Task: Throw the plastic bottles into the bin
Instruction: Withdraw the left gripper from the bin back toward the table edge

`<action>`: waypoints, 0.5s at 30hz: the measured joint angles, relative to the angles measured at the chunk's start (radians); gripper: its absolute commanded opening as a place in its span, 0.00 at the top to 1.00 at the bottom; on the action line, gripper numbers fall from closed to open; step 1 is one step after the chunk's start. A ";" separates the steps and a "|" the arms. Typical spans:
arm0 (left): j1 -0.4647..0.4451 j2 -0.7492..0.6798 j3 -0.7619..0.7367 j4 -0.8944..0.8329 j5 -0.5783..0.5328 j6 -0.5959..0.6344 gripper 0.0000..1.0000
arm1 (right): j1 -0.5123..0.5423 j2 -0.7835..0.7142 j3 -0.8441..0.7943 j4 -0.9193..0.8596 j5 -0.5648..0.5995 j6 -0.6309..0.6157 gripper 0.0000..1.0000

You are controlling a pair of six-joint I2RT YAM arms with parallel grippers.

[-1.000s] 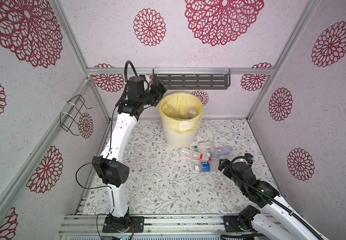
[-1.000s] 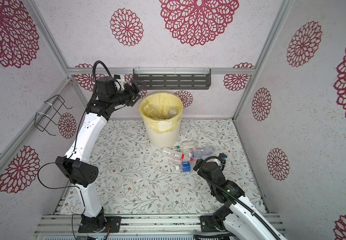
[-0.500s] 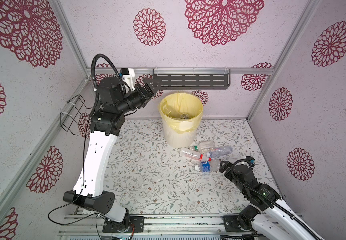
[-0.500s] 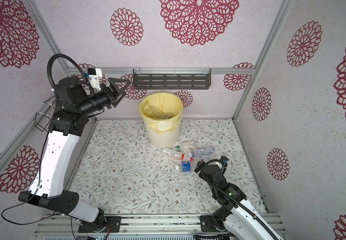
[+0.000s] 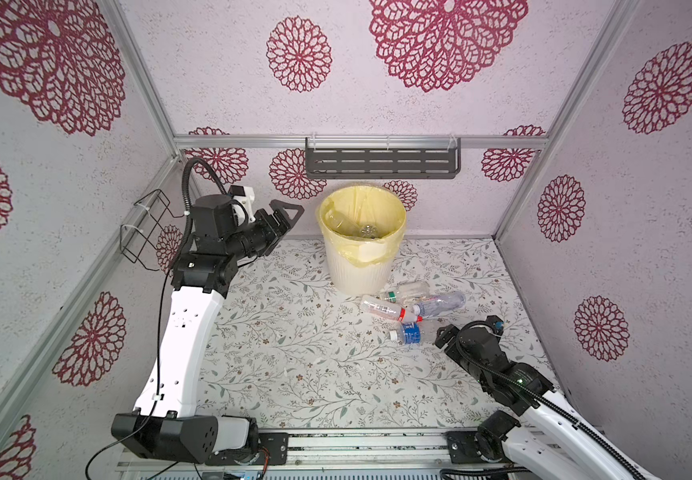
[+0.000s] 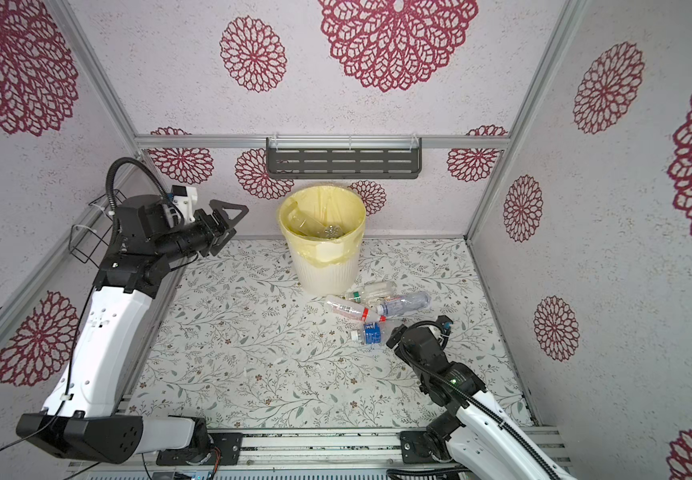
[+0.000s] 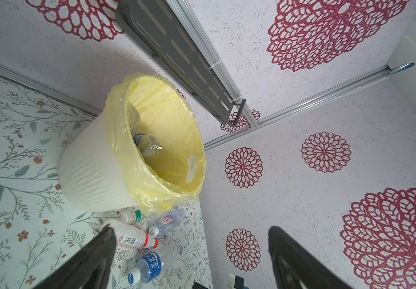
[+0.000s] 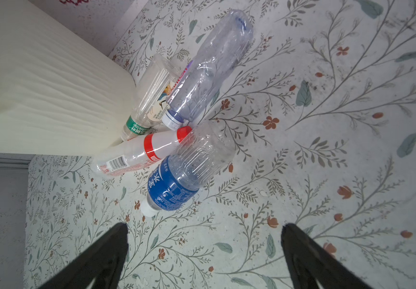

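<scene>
The bin [image 5: 358,266] [image 6: 325,270] [image 7: 94,165] stands at the back, its yellow bag folded over the rim, and clear plastic bottles [image 5: 356,227] [image 7: 149,147] lie inside. Several plastic bottles lie on the floor beside it: a blue-labelled one [image 5: 408,332] [image 8: 177,180], a red-capped one [image 5: 382,308] [image 8: 137,155], a bluish clear one [image 5: 439,302] [image 8: 209,67] and a green-banded one [image 5: 406,290] [image 8: 152,95]. My left gripper [image 5: 290,212] [image 6: 234,212] [image 7: 192,230] hangs open and empty, left of the bin's rim. My right gripper [image 5: 444,336] [image 8: 205,226] is open, low, just short of the blue-labelled bottle.
A grey slotted shelf [image 5: 381,163] is fixed to the back wall above the bin. A black wire basket [image 5: 144,228] hangs on the left wall behind my left arm. Walls close the floor [image 5: 294,357] on three sides.
My left arm has pulled back from the bin's rim to the left, its gripper still open. The right arm has barely shifted.
</scene>
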 measured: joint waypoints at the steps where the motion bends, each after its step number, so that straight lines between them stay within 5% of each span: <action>1: 0.002 -0.013 -0.013 0.001 0.003 0.003 0.03 | 0.000 0.005 0.000 -0.006 -0.004 0.006 0.01; 15: 0.019 -0.079 -0.233 0.011 -0.043 0.079 0.03 | 0.000 0.032 0.000 -0.022 -0.019 0.048 0.01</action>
